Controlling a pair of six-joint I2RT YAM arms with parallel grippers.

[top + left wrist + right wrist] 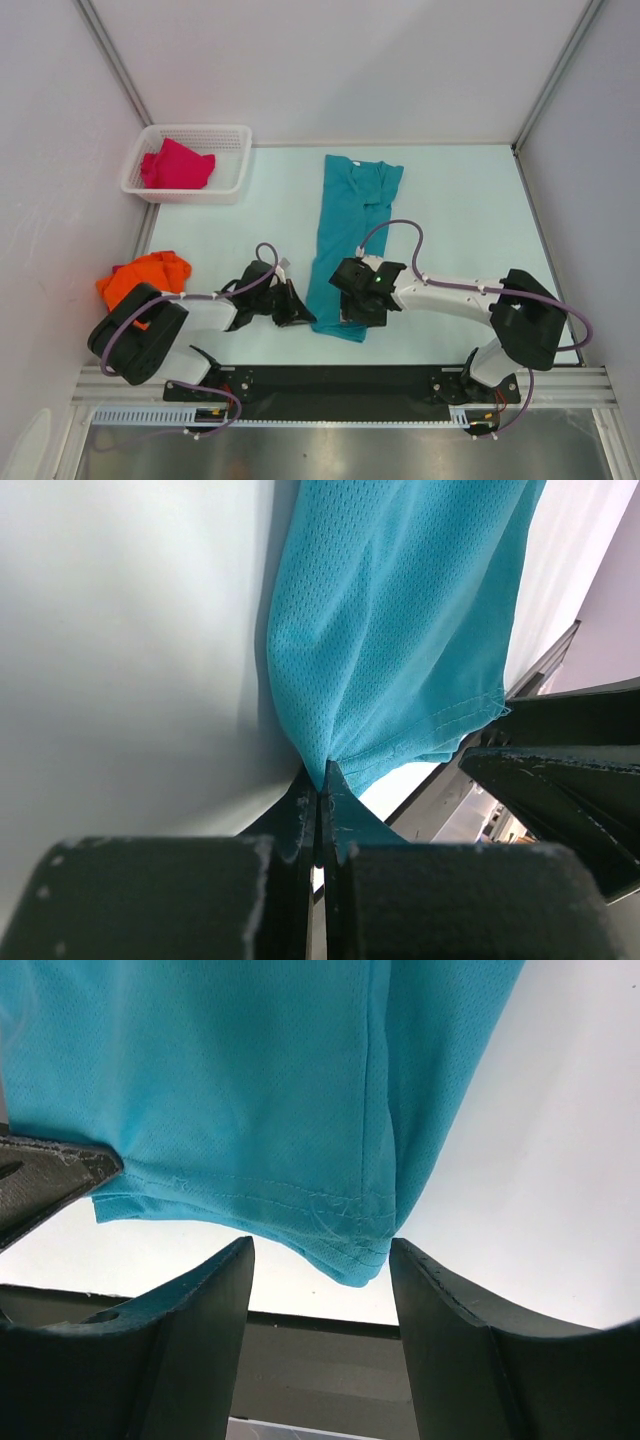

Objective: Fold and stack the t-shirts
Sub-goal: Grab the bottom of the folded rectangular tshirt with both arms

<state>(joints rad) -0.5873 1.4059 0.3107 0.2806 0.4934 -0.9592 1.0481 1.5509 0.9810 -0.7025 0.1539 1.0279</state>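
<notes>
The teal t-shirt lies as a long narrow strip down the middle of the table, collar end far. My left gripper is at its near left corner. In the left wrist view the left gripper is shut on that corner of the teal t-shirt, pinching the hem. My right gripper hovers at the near right corner. In its wrist view the right gripper is open, with the hem corner hanging between the fingers, untouched. A crumpled orange t-shirt lies at the left. A magenta t-shirt sits in the basket.
The white lattice basket stands at the far left corner. White walls close in the table on three sides. The black base rail runs along the near edge, close behind both grippers.
</notes>
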